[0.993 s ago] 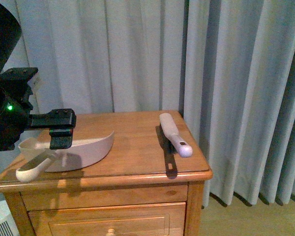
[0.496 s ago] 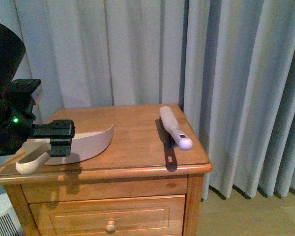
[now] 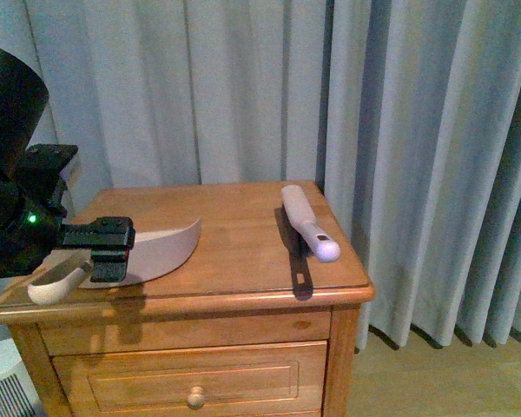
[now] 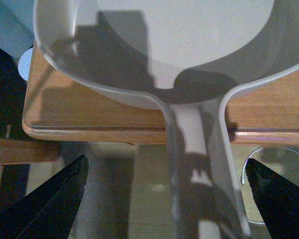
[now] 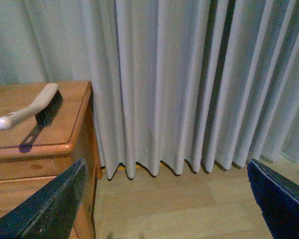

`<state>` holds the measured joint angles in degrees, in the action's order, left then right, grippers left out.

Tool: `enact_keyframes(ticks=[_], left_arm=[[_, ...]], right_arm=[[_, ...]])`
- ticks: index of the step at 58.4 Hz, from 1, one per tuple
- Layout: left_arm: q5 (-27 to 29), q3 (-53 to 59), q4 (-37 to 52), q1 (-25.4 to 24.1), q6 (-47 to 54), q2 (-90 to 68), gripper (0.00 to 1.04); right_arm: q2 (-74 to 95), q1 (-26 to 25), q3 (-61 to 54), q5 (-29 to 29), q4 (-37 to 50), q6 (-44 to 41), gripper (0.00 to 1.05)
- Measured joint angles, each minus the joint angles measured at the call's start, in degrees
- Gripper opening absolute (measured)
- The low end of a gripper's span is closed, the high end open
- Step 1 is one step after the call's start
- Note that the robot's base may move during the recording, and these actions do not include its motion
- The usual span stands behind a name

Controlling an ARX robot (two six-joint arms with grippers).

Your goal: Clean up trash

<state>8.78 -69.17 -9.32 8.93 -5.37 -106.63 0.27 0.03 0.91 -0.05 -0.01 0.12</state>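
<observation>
Showing in no view, the trash cannot be placed. The dustpan (image 3: pixel 161 248) lies on the tabletop (image 3: pixel 239 256), its handle (image 4: pixel 199 164) jutting past the edge between the left gripper's (image 3: pixel 111 254) spread, released fingers (image 4: pixel 50 204). The brush (image 3: pixel 306 224) lies well apart. The right gripper (image 5: pixel 165 164) hangs released above the floor (image 5: pixel 179 209).
</observation>
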Motion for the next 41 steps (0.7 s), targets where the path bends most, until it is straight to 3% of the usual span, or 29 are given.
enact_keyframes(ticks=[32,35,41], left_arm=[[-0.66,1.33,2.51,0.07,1.11,-1.49,0.97],[-0.26,1.44,2.58,0.13,1.36,-1.49,0.91],[0.42,1.44,2.58,0.17,1.81,-1.49,0.64]], right_arm=[[0.0,0.0,0.0,0.0,0.0,0.0,0.97],[0.0,0.0,0.0,0.0,0.0,0.0,0.97],[0.0,0.0,0.0,0.02,0.0,0.0,0.97]])
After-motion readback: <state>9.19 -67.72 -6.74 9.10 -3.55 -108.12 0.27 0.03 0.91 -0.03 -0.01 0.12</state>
